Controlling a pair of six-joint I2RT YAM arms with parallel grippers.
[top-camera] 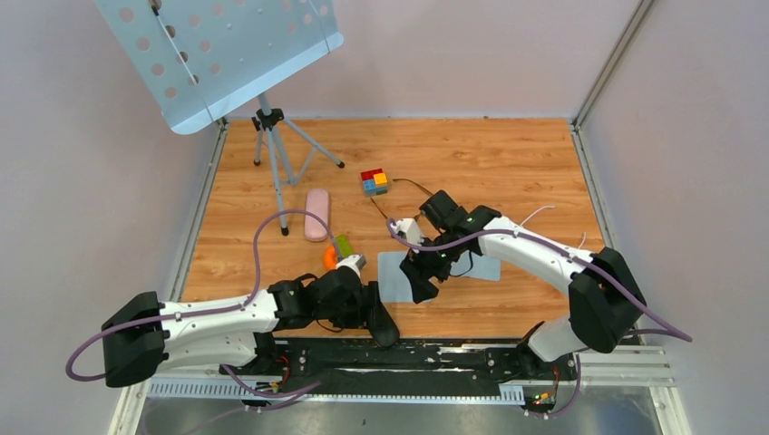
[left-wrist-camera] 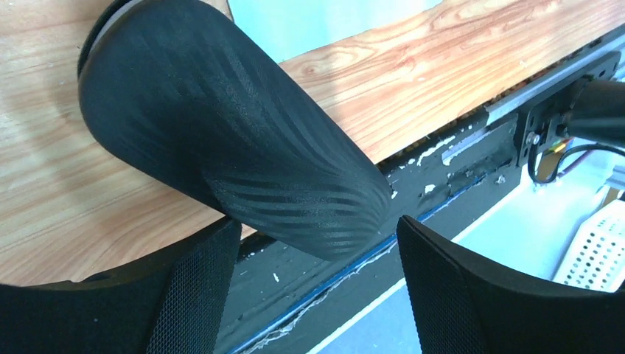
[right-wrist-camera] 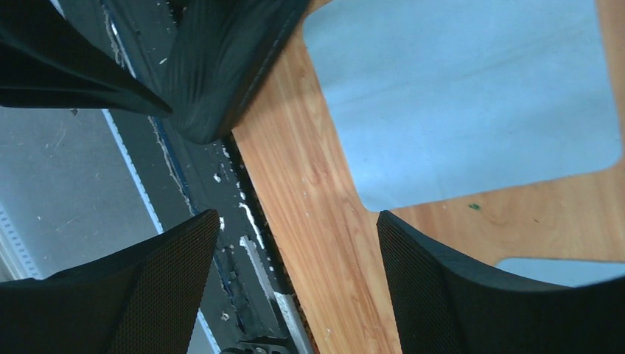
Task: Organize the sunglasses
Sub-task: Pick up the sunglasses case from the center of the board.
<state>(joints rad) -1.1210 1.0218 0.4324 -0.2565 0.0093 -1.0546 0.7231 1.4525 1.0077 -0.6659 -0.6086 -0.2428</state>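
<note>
Closest up, the left claw [left-wrist-camera: 315,225] is standing wide open at the near edge of the counter [top-camera: 508,163]. Its mesh-faced fingers [left-wrist-camera: 195,295] are flanking the rounded end of the black case [left-wrist-camera: 243,140] without visibly touching it. That case is lying slantwise, its end poking past the wood over the dark rail [left-wrist-camera: 472,158]. At 1 o'clock from it, the right claw [right-wrist-camera: 298,214] is hanging with jaws spread, gripping nothing, over the near right corner of the pale blue cloth [right-wrist-camera: 457,96]. The sunglasses [top-camera: 415,185] are lying farther out, at 12 o'clock from the cloth, mostly hiding under the right arm. Only slim dark temple arms are showing, one reaching toward the coloured blocks [top-camera: 374,181]. At 8 o'clock from the blocks, a pink case [top-camera: 316,214] is resting on the wood
</note>
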